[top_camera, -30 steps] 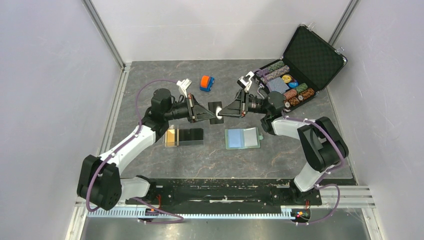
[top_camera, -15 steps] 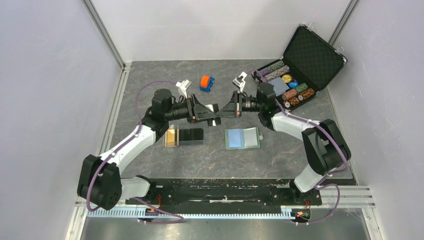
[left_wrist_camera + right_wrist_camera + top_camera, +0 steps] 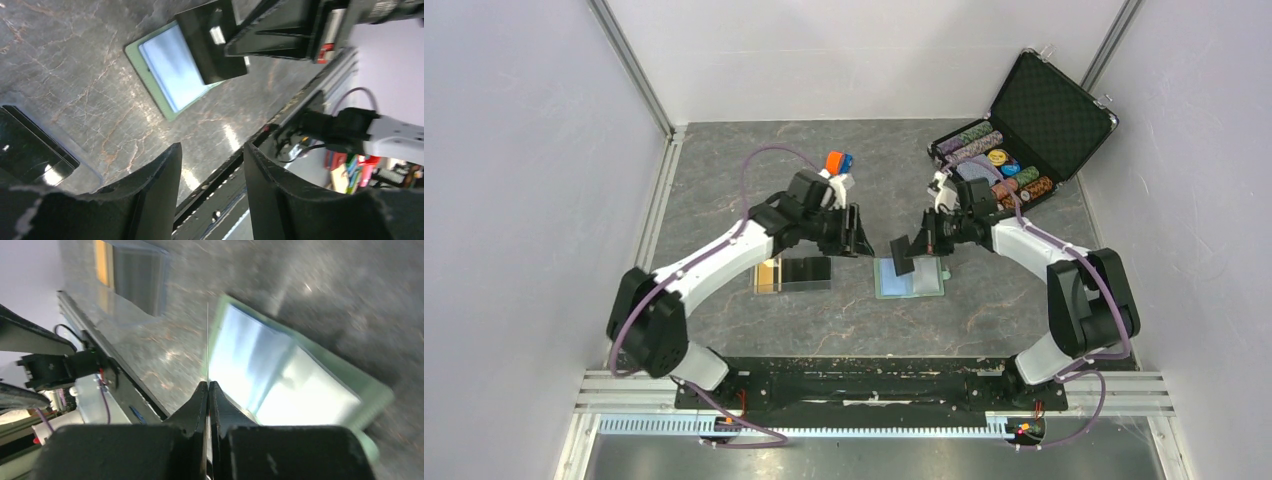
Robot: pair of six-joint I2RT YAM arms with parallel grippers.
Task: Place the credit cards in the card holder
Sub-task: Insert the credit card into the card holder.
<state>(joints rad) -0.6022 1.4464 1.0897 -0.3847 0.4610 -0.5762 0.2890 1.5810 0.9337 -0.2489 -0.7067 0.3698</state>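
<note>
The sage-green card holder (image 3: 911, 280) lies open on the table, its pale blue inside up, also seen in the left wrist view (image 3: 167, 75) and the right wrist view (image 3: 285, 370). My right gripper (image 3: 921, 247) is shut on a glossy black credit card (image 3: 901, 255), held tilted just above the holder's left half. That card (image 3: 210, 42) shows flat in the left wrist view and edge-on (image 3: 207, 335) in the right wrist view. My left gripper (image 3: 856, 232) stands open and empty, left of the card. More credit cards, orange-gold (image 3: 767, 275) and black (image 3: 807, 270), lie in a clear tray.
An open black chip case (image 3: 1024, 130) with stacked chips sits at the back right. An orange-and-blue toy car (image 3: 838, 160) stands behind the left wrist. The clear tray (image 3: 792, 286) lies left of the holder. Grey walls close in on both sides.
The left gripper opened and let go of the black card. The right gripper shut on it and carried it down over the card holder. The left arm came down lower.
</note>
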